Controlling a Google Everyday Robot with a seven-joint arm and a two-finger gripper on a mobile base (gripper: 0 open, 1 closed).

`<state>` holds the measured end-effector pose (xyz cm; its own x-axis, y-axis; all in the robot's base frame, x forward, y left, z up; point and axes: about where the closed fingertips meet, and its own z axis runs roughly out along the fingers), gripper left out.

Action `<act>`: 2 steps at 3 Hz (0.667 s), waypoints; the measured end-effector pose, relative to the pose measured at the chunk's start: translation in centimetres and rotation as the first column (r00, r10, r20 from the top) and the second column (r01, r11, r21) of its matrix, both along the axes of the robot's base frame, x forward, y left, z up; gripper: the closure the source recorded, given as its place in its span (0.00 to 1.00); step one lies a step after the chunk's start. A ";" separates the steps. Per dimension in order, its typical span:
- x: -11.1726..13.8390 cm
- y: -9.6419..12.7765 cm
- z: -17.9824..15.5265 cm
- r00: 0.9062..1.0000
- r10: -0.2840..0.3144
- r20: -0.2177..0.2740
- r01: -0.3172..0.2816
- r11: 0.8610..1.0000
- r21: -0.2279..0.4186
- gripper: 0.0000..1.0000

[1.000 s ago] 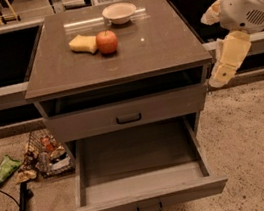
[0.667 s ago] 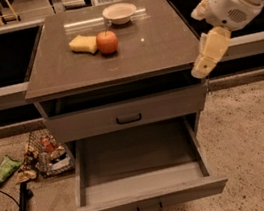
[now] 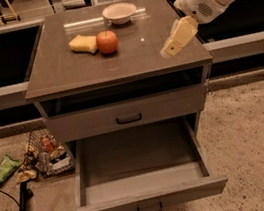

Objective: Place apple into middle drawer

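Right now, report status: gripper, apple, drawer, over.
Cream two-finger gripper above cabinet top, right side. Small red apple on top, beside yellow sponge. Grey wood-grain middle drawer pulled open.

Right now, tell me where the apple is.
The apple sits on the cabinet top, left of centre, beside the sponge and before the bowl; the gripper hovers over the top's right side.

On the flat brown cabinet top point(image 3: 115, 67), toward the back: small round red apple point(image 3: 107, 42), yellow wavy sponge point(image 3: 83, 43) just beside it on the left, shallow white bowl point(image 3: 119, 13) behind. Over the top's front right corner: cream two-finger gripper point(image 3: 177, 38). Under the top: closed grey wooden upper drawer point(image 3: 126, 116), then wide grey wood-grain middle drawer point(image 3: 141, 184) pulled out forward. On the floor, left of the cabinet: wire basket point(image 3: 47, 155) of wrappers.
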<state>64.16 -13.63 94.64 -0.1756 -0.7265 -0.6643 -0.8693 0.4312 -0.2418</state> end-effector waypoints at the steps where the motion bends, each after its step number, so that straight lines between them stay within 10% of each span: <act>1: 3.8 2.7 -1.4 0.999 -0.031 -0.009 0.031 0.995 0.098 0.00; 2: 6.1 4.6 -3.4 0.999 -0.048 -0.018 0.051 0.986 0.160 0.00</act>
<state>70.28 -9.07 91.23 -0.2186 -0.6011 -0.7687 -0.8487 0.5059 -0.1542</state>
